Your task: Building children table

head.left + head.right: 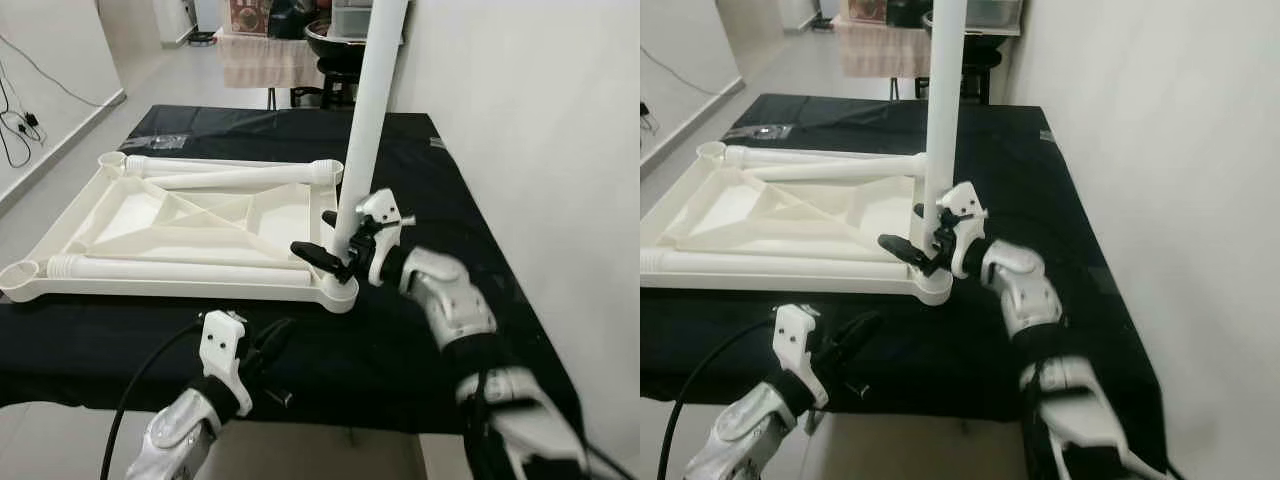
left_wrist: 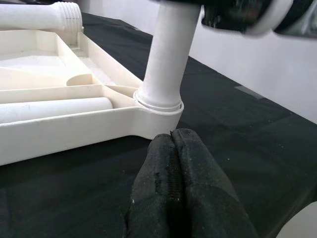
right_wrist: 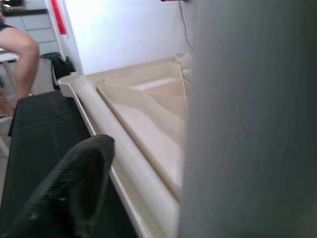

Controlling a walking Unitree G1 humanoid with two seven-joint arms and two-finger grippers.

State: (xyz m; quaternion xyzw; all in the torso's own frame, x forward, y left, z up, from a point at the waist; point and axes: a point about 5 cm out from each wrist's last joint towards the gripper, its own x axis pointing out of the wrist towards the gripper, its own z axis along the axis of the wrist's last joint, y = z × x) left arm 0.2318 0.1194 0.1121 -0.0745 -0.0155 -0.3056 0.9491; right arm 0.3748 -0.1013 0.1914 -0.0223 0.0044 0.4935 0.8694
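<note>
At the upright white table leg near its base, the right gripper has its black fingers open around it where it stands in the corner socket at the 4 o'clock corner of the upturned white tabletop. That tabletop lies on the black-covered table, with three loose legs resting in it. At 6 o'clock, the left gripper hovers just before that corner, fingers pressed together on nothing.

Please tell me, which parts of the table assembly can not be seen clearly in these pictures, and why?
- Upright leg: its top is cut off by the head views' upper edge.
- Corner socket: how deep the leg sits inside is hidden by the socket itself.
- Right gripper: its position at the leg is blurred at the wrist; the right wrist view is out of focus.
- Tabletop: its left corner is cropped in the right eye view.
</note>
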